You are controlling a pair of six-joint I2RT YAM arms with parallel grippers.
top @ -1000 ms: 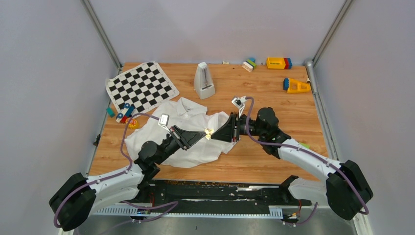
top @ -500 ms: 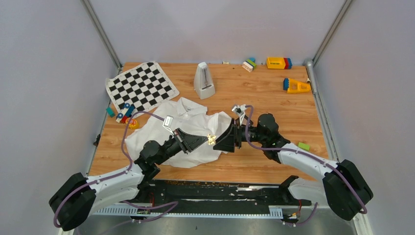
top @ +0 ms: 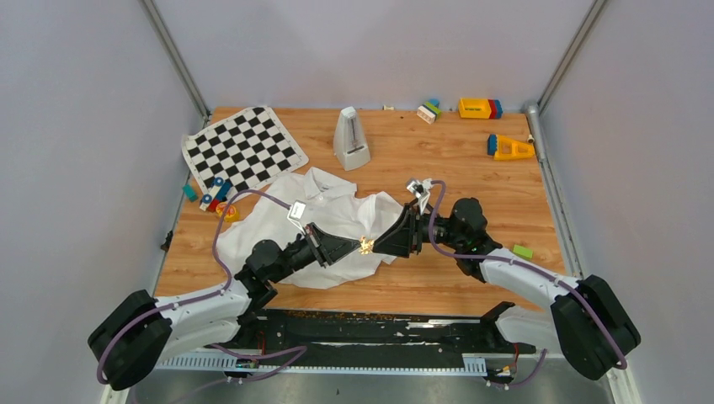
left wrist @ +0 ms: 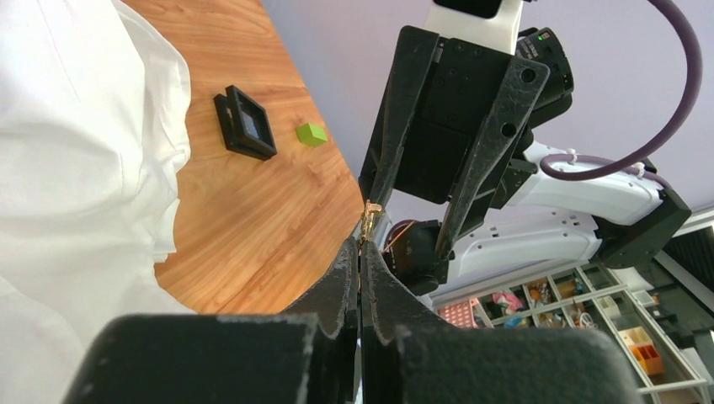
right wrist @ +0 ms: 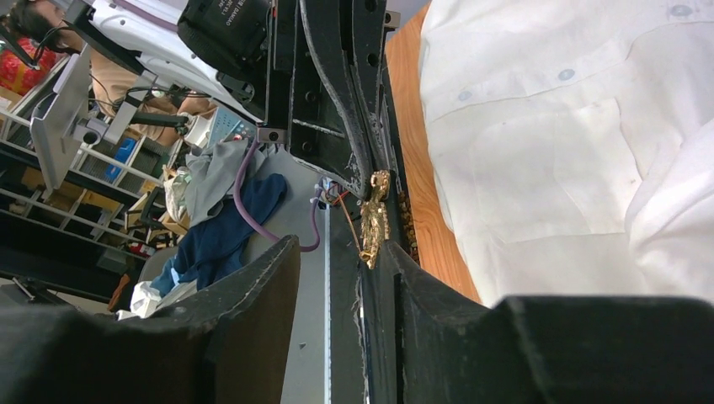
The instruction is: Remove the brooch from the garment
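Note:
The brooch (top: 366, 245) is a tiny glittering gold piece held in the air between the two gripper tips, above the near right edge of the garment (top: 337, 206), a white collared shirt spread on the wooden table. My left gripper (top: 357, 247) is shut on the brooch (left wrist: 369, 219), which pokes out past its tips (left wrist: 360, 246). My right gripper (top: 376, 245) faces it, open. In the right wrist view the brooch (right wrist: 375, 219) lies against one finger (right wrist: 396, 269) of my open right gripper (right wrist: 341, 248). The shirt also shows in both wrist views (left wrist: 76, 168) (right wrist: 572, 126).
A chequered mat (top: 244, 147) lies at the back left, with small coloured pieces (top: 215, 198) by it. A grey metronome-shaped object (top: 351, 139) stands behind the shirt. Toy bricks (top: 480, 108) and a yellow wedge (top: 509, 149) sit back right. A green block (top: 523, 251) and a black square box (left wrist: 246, 124) lie right.
Both grippers have moved together toward the near side and slightly right, keeping the brooch over the shirt's near right part. The left gripper stays shut on it.

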